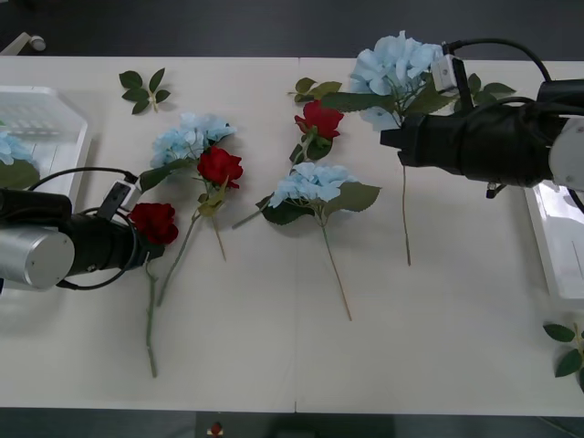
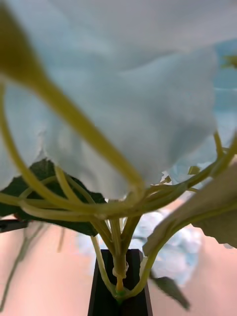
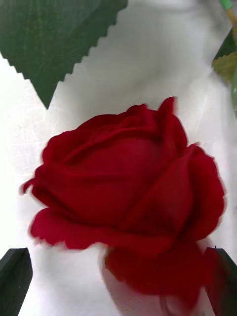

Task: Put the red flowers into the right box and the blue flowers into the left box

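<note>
My left gripper (image 1: 151,241) is open at a red flower (image 1: 153,222) lying on the table, its black fingertips (image 3: 15,269) on either side of the bloom (image 3: 128,197). My right gripper (image 1: 392,139) is shut on the stem (image 2: 118,276) of a blue flower (image 1: 394,66), just under its bloom, over the table's far right. Two more red flowers (image 1: 220,166) (image 1: 319,119) and two blue flowers (image 1: 190,137) (image 1: 310,182) lie mid-table. The left box (image 1: 55,109) holds a blue flower (image 1: 9,151). The right box (image 1: 558,239) is at the right edge.
Loose green leaf sprigs lie at the far left (image 1: 144,89), behind the middle (image 1: 315,88) and at the near right corner (image 1: 568,351). Stems of the lying flowers (image 1: 333,265) point toward the near edge. The near half of the table is mostly bare.
</note>
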Available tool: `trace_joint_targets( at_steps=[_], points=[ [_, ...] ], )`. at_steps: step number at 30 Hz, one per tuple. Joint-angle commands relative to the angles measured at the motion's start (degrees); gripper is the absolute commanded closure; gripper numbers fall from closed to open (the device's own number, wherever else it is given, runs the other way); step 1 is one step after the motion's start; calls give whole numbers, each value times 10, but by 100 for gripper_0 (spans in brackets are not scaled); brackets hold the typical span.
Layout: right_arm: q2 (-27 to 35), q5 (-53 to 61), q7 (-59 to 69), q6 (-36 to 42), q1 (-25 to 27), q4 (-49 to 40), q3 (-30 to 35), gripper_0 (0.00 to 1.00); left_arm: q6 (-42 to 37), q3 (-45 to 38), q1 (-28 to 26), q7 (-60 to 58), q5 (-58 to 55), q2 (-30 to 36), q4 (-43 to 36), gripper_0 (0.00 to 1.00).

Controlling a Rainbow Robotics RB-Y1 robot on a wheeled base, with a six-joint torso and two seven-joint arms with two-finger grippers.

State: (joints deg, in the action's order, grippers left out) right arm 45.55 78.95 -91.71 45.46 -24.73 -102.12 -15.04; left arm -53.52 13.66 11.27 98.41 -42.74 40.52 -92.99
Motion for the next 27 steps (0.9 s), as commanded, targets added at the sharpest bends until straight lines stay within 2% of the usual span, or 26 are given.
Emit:
trace_joint_targets(
  at_steps=[1, 6, 9, 14, 18, 22, 27],
  points=[
    [9, 35, -76, -15, 37, -85, 33, 100, -37, -33, -8, 3, -42, 25, -56, 1],
    [4, 66, -144, -33, 79, -150, 51, 100, -113, -87, -10, 8, -122, 51, -119, 1],
    [-7, 80, -188, -41, 99, -178, 53, 100, -135, -137, -18, 28, -217, 60, -129, 1],
    [-36, 112, -235, -43, 121, -203, 53, 100, -135, -189, -23, 128, -365, 65, -82, 0],
    [-66, 148, -249, -43, 143, -226, 51, 100, -133, -198, -22, 245, -533, 66, -7, 0],
    [-85, 181, -247, -43, 152, -240, 43, 100, -134, -174, -22, 383, -689, 66, 62, 0],
    [-100, 197, -246, -60, 152, -240, 19, 100, -134, -110, -22, 517, -842, 66, 93, 0]
  ],
)
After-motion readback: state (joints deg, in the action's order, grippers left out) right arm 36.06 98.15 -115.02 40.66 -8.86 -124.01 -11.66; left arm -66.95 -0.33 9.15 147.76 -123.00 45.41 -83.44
